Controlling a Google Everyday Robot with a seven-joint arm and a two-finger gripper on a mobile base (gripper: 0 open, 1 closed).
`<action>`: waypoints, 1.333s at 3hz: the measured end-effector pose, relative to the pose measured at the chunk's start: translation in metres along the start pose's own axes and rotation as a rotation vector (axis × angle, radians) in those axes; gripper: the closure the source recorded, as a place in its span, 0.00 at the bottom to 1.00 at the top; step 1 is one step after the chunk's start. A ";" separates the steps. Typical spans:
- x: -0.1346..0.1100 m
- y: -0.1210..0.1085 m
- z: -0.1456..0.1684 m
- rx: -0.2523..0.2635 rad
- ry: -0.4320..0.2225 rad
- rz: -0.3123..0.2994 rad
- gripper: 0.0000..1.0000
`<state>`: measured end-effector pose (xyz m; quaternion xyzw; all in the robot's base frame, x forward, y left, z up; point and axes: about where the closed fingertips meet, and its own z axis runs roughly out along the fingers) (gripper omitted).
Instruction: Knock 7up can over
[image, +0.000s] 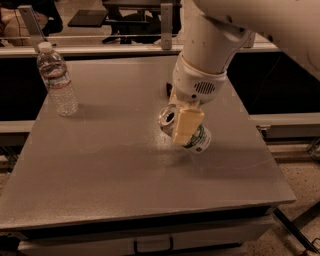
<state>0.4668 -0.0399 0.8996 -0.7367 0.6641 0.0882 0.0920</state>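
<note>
The 7up can (201, 141) is near the middle of the grey table (100, 170), tipped hard to the left. Its silver top (167, 119) faces left and up, and its base seems just off the surface. My gripper (185, 131) hangs from the white arm (205, 60) and is opening at the can. One pale yellow finger (188, 124) lies across the can's front side; the other finger is hidden behind it.
A clear plastic water bottle (56, 79) stands upright at the table's back left. A dark flat wrapper (168, 89) peeks out behind the arm. A railing and dark shelving run behind the table. The table's right edge is well away from the can.
</note>
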 end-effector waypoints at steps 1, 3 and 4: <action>-0.002 0.001 0.003 0.001 0.037 -0.022 0.30; -0.008 0.006 0.015 -0.015 0.074 -0.056 0.00; -0.008 0.006 0.015 -0.015 0.074 -0.056 0.00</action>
